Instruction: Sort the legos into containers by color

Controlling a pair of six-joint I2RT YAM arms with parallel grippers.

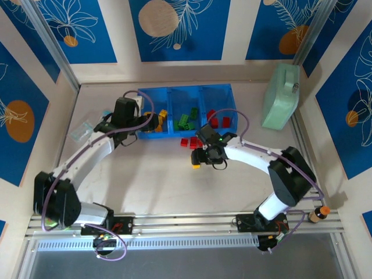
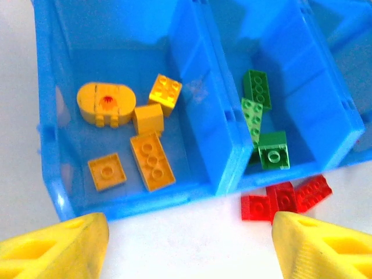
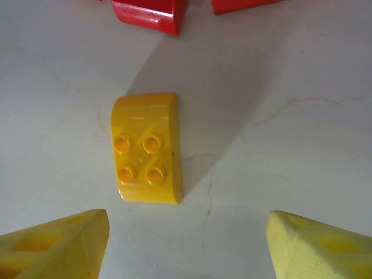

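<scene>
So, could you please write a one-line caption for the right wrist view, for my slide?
Open right gripper facing a yellow four-stud brick lying on the table, red bricks beyond.

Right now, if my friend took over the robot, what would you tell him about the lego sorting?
Left gripper: open, empty, above the near edge of the tray.
Right gripper: open, empty, over a loose yellow brick on the table.
Done: five yellow bricks lie in the left compartment, four green bricks in the middle one, and some sorted red bricks in the right one.
Left: the loose yellow brick, plus three loose red bricks on the table beside the tray's near wall.
</scene>
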